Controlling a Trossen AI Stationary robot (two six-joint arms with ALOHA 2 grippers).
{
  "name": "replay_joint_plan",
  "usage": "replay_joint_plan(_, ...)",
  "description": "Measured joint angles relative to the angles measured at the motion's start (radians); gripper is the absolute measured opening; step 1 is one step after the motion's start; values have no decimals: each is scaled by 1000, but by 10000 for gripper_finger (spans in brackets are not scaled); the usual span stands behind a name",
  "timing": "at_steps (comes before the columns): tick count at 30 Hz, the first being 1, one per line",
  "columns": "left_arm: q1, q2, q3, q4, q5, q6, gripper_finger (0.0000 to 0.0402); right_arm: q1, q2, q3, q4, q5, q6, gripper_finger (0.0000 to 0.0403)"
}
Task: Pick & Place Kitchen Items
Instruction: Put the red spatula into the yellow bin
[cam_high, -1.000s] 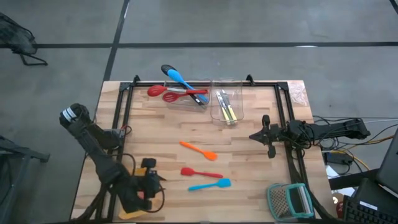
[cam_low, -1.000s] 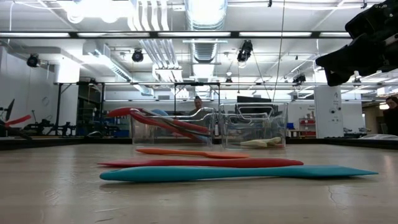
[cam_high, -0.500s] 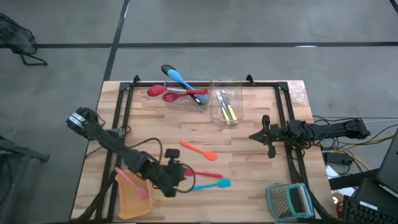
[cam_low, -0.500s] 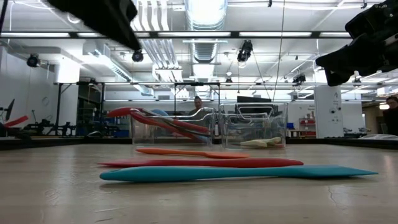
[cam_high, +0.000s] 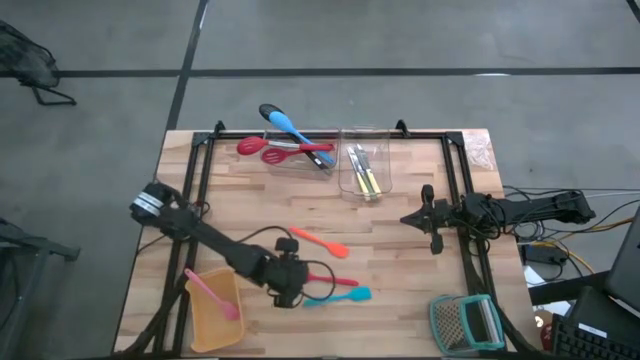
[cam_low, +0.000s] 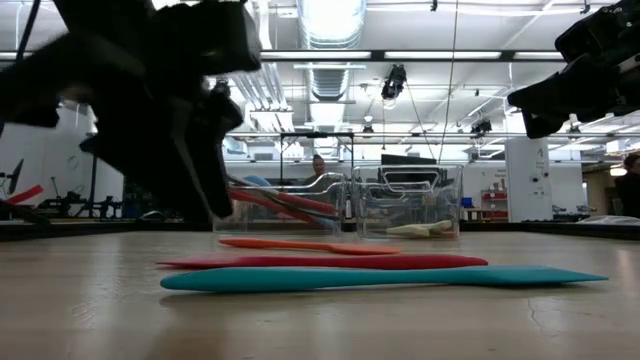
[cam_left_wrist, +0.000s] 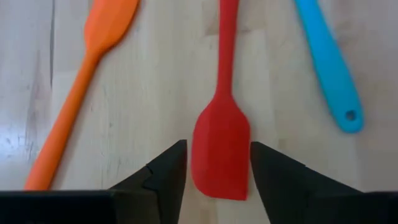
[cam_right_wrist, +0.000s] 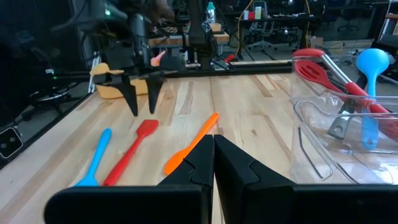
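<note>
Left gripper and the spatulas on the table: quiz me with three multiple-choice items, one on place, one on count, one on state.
1. Where does the left gripper stand?
A. over the blade of the slim red silicone spatula
B. over the yellow plastic tray
C. inside a clear plastic tub

2. How many spatulas lie loose on the wooden table?
A. one
B. three
C. five

3. What is the left gripper's state?
A. shut on the red spatula
B. shut and empty
C. open, one finger on each side of the blade

Answers: 1 A, the left wrist view shows the red blade between its fingers. 2 B, orange spatula, red and teal spatula lie side by side. 3 C, a gap shows on both sides of the blade.
</note>
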Motion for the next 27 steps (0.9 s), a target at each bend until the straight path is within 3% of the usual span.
replay_joint_plan(10,6,60,0,55,63,6,252,0,0,0,0,0,-1,8)
replay_joint_plan(19,29,96,1,63,68,9,254,0,0,0,0,0,0,9)
replay_joint_plan(27,63,98,2,62,149,26,228,0,0,0,0,0,0,9)
